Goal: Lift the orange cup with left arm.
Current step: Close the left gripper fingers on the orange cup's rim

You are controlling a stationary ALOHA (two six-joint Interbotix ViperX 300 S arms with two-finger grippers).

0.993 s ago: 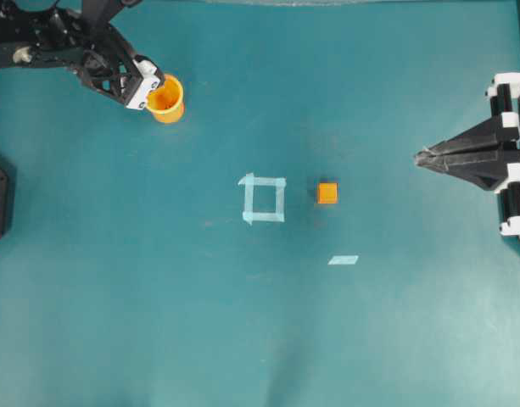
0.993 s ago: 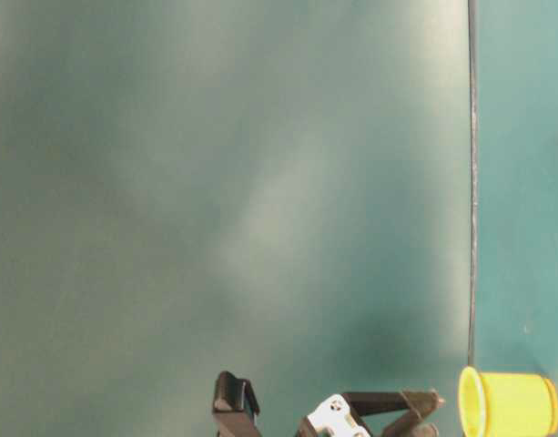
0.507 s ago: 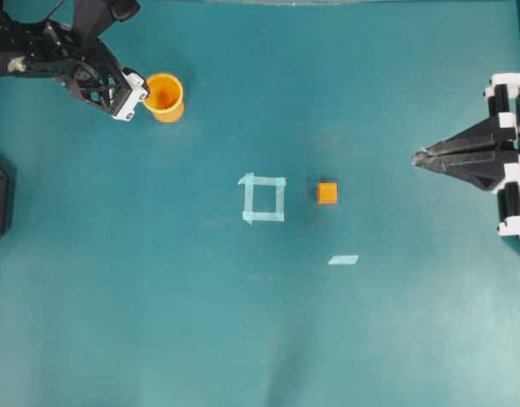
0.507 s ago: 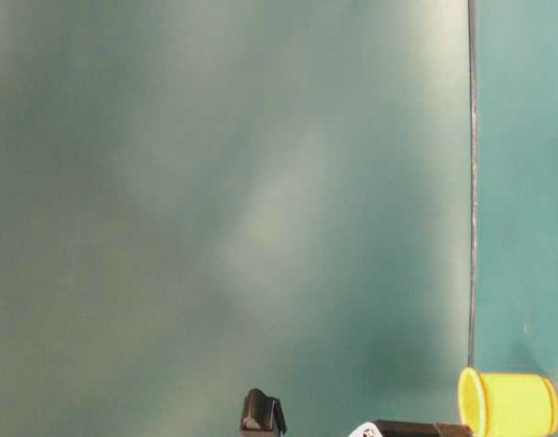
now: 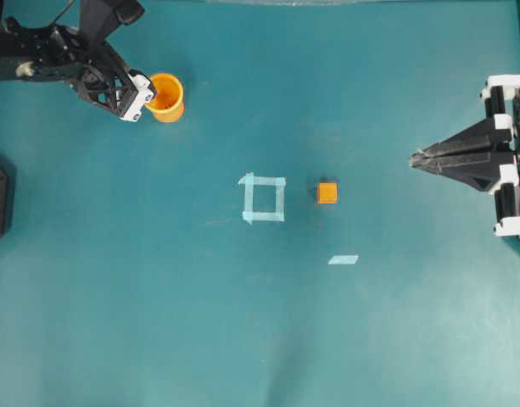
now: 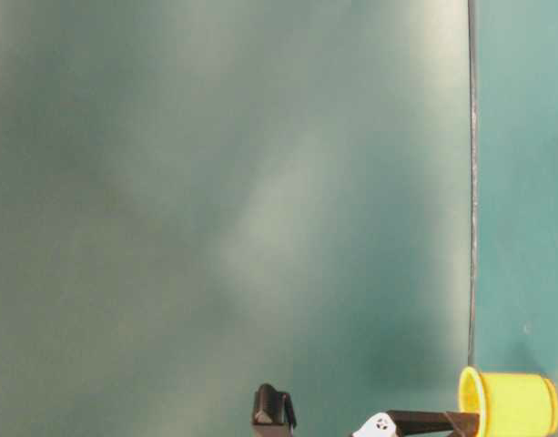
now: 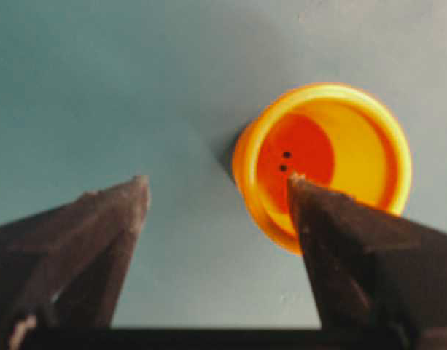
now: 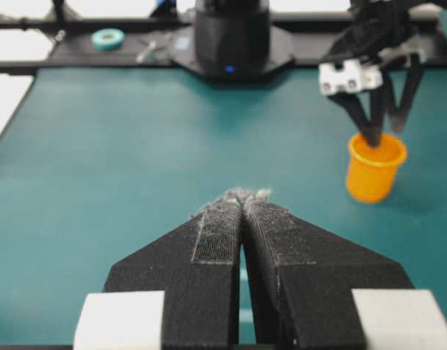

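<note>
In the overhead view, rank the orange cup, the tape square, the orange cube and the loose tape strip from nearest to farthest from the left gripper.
From the left gripper:
1. Orange cup, right beside it, top left.
2. Tape square, mid-table.
3. Orange cube, just right of the square.
4. Tape strip, lower right of the cube.

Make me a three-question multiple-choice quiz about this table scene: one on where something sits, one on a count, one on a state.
1. Where does the orange cube sit relative to the tape square?
A. inside it
B. just right of it in the overhead view
C. on top of the cup

2. How many orange things are on the table?
A. one
B. two
C. four

3. How is the left gripper?
A. open
B. shut
C. out of view

Answers: 1 B, the cube lies outside the square's right edge. 2 B, only the orange cup and cube. 3 A, the left wrist view shows its fingers spread apart.
</note>
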